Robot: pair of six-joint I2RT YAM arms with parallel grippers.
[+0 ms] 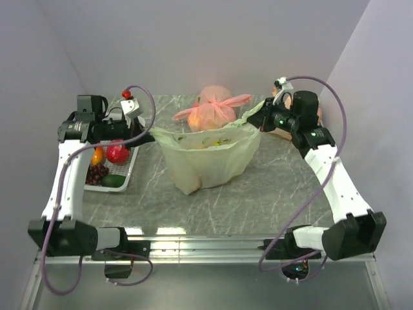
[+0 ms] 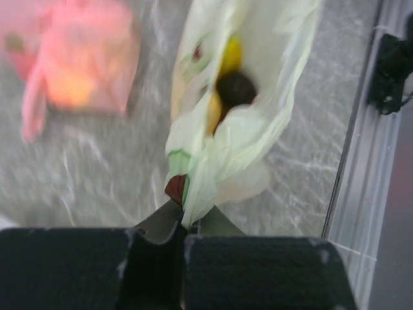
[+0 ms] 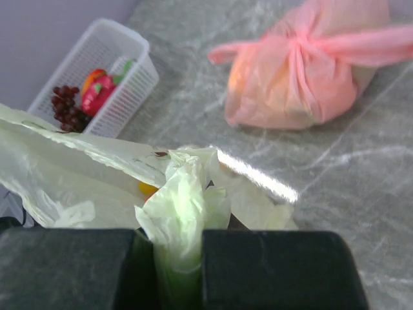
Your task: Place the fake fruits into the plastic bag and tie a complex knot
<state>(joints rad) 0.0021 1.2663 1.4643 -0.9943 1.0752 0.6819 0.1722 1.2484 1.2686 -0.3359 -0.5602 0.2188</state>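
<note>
The pale-green bag (image 1: 206, 158) is standing open, stretched between both arms. The left gripper (image 2: 182, 227) is pinching the bag's left handle tight between closed jaws, and the right gripper (image 3: 178, 248) is clamping the bunched right handle the same way. Yellow and dark fruits (image 2: 229, 84) are lying inside the bag, other fruits (image 1: 116, 154) are lying in a white tray (image 1: 132, 169) just left of it, and a knotted pink bag (image 1: 213, 108) is resting just behind it.
</note>
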